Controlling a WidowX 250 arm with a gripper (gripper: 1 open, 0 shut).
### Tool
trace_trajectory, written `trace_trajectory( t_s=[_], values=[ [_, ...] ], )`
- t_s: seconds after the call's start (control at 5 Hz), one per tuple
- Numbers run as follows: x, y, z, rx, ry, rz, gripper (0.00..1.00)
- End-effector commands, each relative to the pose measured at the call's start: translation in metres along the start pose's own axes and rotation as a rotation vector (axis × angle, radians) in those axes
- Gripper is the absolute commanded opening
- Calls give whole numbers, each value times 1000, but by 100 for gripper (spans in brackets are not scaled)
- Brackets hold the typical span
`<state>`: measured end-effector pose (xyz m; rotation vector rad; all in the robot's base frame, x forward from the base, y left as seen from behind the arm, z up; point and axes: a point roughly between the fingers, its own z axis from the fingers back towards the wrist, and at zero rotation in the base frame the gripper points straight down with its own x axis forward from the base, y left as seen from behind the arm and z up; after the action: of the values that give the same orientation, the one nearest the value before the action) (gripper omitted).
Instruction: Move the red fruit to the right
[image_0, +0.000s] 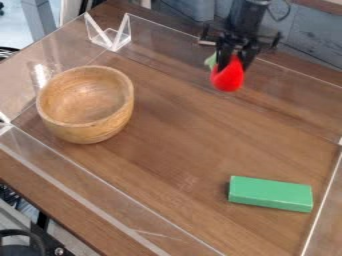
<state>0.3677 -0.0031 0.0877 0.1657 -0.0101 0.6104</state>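
While the dark gripper (235, 50) closes narrowly on the red fruit (229, 76), this fruit hangs below it, its long axis near upright, narrow end up.

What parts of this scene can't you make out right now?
- Gripper fingertips: blurred in the camera view, their hold on the red fruit unclear.
- Upper arm: cut off by the top edge.
- Wooden bowl: its near wall hides part of its underside.
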Motion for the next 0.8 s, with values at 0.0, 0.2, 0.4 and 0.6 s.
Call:
trace_trajectory(
  t_s=[0.0, 0.2, 0.4, 0.6],
  values=[
    [7, -2, 13, -35, -56, -3, 0],
    [0, -6, 8, -35, -66, -30, 0],
    [1, -5, 9, -28, -64, 2, 0],
    [-17, -32, 14, -32, -45, -10, 0]
  ],
)
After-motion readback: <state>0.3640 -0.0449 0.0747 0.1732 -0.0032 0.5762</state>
